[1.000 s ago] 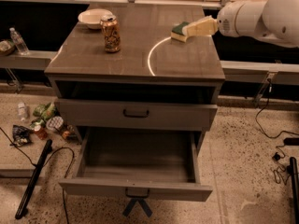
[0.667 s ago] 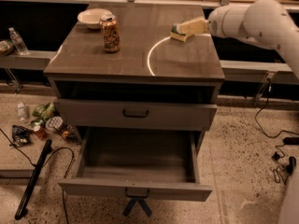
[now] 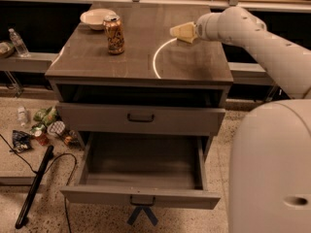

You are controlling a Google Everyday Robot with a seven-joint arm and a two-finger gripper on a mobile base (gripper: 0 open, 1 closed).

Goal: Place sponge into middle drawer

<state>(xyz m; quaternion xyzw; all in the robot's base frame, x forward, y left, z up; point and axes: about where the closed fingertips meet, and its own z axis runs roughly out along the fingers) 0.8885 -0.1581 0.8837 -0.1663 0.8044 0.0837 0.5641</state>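
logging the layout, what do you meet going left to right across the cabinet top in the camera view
white bowl → orange drink can → sponge → the hand, its fingers in front of the sponge, over the right rear of the cabinet top

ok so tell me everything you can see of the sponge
The sponge is a small pale yellow block, foamy-looking, its darker layer hard to make out. It lies on the far right part of the cabinet top, mostly hidden behind the open gripper's fingers.
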